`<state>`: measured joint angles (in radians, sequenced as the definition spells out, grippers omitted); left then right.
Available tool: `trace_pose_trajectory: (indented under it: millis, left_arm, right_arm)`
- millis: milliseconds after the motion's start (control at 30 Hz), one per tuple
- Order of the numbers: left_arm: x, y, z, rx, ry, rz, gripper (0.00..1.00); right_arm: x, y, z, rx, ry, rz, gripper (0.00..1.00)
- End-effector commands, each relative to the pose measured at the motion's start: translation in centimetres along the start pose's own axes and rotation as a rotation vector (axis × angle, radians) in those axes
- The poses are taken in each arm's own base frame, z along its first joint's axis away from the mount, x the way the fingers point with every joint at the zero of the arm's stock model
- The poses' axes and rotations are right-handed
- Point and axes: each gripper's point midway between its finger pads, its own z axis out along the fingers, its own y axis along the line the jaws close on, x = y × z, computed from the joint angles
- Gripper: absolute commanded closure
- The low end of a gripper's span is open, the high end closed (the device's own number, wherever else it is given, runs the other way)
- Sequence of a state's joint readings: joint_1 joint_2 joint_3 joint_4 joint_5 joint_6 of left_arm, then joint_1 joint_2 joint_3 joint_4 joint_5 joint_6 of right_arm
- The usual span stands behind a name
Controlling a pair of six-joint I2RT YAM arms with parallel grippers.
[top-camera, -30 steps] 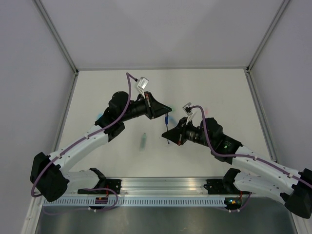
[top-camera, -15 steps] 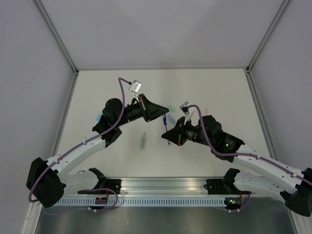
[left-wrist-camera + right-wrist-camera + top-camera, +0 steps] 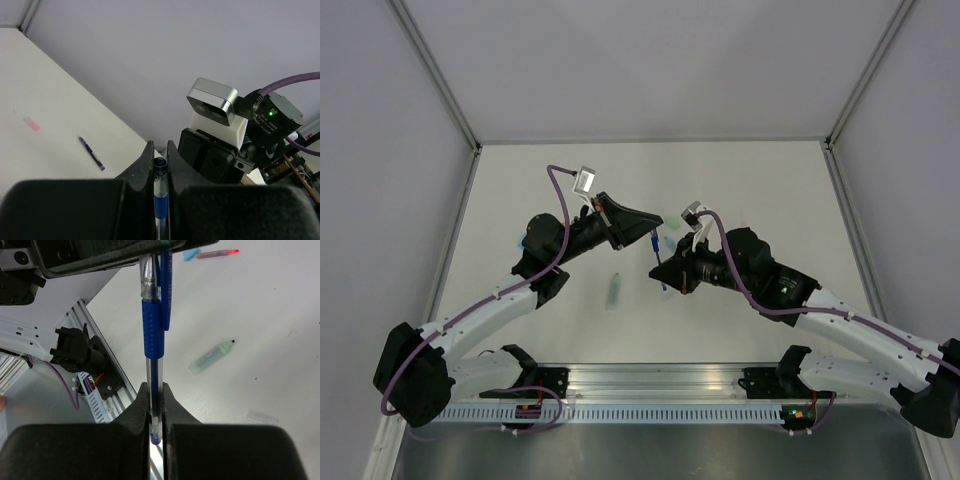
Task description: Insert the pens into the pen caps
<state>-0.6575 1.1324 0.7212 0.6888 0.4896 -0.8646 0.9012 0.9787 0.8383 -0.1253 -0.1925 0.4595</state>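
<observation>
- While both arms hold the work in the air over the middle of the table, the left end effector (image 3: 160,150) is pinched shut on the capped end. The right end effector (image 3: 155,390) is clamped on the clear barrel of the blue pen (image 3: 152,330).
- The pen cap (image 3: 166,290), its blue clip showing, sits at the pen's writing end inside the left jaws. Whether it is fully seated cannot be told.
- The step in hand looks like the final push, which should run straight along the pen's axis. Both grips need to stay in line so the barrel neither bows nor slides through the right jaws.
- A slow, short travel that stops once the cap resists would likely serve best.
- A mint-green pen (image 3: 613,290) lies toward the table's near edge, left of the middle. A dark purple pen (image 3: 91,152) and a pink cap (image 3: 31,124) lie well apart from the grasp, so neither obstructs it.
</observation>
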Motion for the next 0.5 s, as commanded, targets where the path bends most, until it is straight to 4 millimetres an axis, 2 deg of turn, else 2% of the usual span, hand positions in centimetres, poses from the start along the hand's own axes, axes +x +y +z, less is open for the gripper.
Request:
trace_pose_trajectory:
  millis: [0, 233, 333, 467]
  left_arm:
    - [7.4, -0.7, -1.8, 0.062, 0.285, -0.145, 0.98]
    - [8.5, -0.5, -2.0, 0.052, 0.325, -0.131, 0.98]
    - [8.9, -0.3, -2.0, 0.049, 0.337, -0.125, 0.98]
    - [9.1, 0.3, -2.1, 0.024, 0.34, -0.101, 0.98]
  right_arm:
    - [-14.1, 2.5, -2.0, 0.006, -0.469, -0.083, 1.0]
    - [-16.0, 2.6, -2.1, 0.033, -0.48, -0.124, 1.0]
    - [-17.0, 2.0, -2.4, 0.055, -0.5, -0.126, 1.0]
    - [-17.5, 1.9, -2.7, 0.049, -0.504, -0.124, 1.0]
